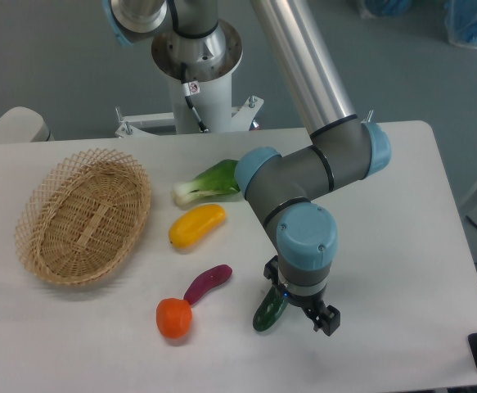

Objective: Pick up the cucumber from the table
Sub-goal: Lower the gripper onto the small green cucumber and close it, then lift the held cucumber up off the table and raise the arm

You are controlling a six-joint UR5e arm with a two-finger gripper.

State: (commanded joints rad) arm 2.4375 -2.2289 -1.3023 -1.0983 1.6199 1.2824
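The cucumber (pixel 267 314), small, dark green and glossy, lies on the white table (pixel 402 246) near the front, tilted, with its upper end hidden under the arm's wrist. My gripper (pixel 299 298) points down right over that end. One black finger (pixel 271 272) shows to the cucumber's upper left and the other finger (pixel 328 321) to its lower right. They stand far apart, so the gripper is open and straddles the cucumber's upper end. I cannot tell whether the fingers touch it.
A purple oblong vegetable (pixel 207 282) and an orange round fruit (pixel 174 318) lie just left of the cucumber. A yellow vegetable (pixel 196 225) and a bok choy (pixel 207 183) lie behind. A wicker basket (pixel 84 214) stands at the left.
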